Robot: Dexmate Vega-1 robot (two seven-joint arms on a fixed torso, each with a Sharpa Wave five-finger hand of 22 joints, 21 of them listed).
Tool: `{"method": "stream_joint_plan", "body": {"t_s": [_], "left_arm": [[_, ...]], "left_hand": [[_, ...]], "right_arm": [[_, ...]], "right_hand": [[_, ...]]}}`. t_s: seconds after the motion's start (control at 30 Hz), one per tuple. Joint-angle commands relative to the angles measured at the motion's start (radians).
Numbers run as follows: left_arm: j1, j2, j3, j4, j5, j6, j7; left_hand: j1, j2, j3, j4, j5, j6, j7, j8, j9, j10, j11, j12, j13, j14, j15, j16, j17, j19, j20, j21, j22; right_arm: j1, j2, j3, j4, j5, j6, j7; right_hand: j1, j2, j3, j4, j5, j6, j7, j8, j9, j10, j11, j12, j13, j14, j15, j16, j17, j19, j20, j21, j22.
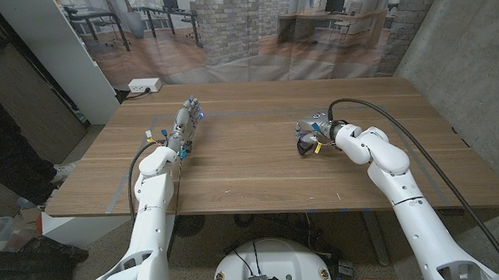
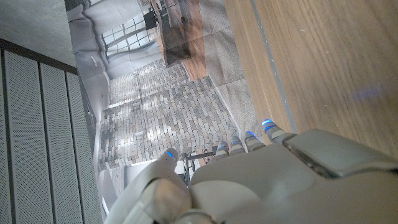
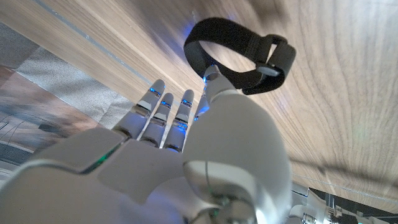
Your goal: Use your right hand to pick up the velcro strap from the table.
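The velcro strap (image 3: 239,55) is a black band curled into a loop, held by the right hand just above the wooden surface (image 1: 250,169) right of the middle. In the head view the strap (image 1: 304,143) shows as a small dark shape just on the near left side of the right hand (image 1: 316,128), and it is partly hidden there, so I cannot tell from that view how much of it the hand covers. The right wrist view is clearer: the right hand (image 3: 186,143) has its fingers (image 3: 163,112) stretched out side by side and slightly apart, not curled, and its thumb tip sits at the rim of the loop, touching it. The strap is just above the wood and the right hand pinches it. On the left side of the surface, well apart from the strap, the left hand (image 1: 186,124) reaches toward the far edge, fingers extended and close together, holding nothing; the left wrist view shows the same hand (image 2: 249,180) with its fingertips in a row above the wood. A white box (image 1: 144,85) with a cable sits on the surface near the far left corner.
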Motion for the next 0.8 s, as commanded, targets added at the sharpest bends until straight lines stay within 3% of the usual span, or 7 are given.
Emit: {"method": "stream_joint_plan", "body": {"t_s": [0.03, 0.8], "left_arm": [[0.006, 0.000, 0.002, -0.007, -0.003, 0.002, -0.002], [-0.016, 0.006, -0.002, 0.023, -0.008, -0.013, -0.010]], "left_hand": [[0.005, 0.087, 0.000, 0.001, 0.007, -0.038, -0.004, -0.003, 0.006, -0.050, -0.001, -0.001, 0.002, -0.164, -0.013, -0.002, 0.003, -0.031, -0.004, -0.003, 0.004], [0.006, 0.089, 0.000, 0.001, 0.007, -0.038, -0.003, -0.003, 0.006, -0.049, 0.000, 0.000, 0.002, -0.164, -0.012, -0.002, 0.003, -0.031, -0.003, -0.005, 0.004]], "right_arm": [[-0.007, 0.008, 0.013, -0.013, 0.003, -0.003, -0.030], [0.001, 0.022, 0.025, -0.032, -0.018, -0.022, -0.089]], "right_hand": [[0.012, 0.001, -0.009, -0.001, -0.001, 0.005, 0.014, 0.010, 0.024, 0.009, -0.001, 0.002, 0.006, 0.009, -0.103, 0.003, 0.002, 0.011, -0.088, 0.006, 0.005], [0.021, 0.004, -0.025, 0.002, 0.000, 0.002, 0.015, 0.015, 0.027, 0.022, -0.004, -0.001, 0.006, 0.014, -0.110, -0.001, 0.002, 0.013, -0.090, 0.003, 0.005]]}}
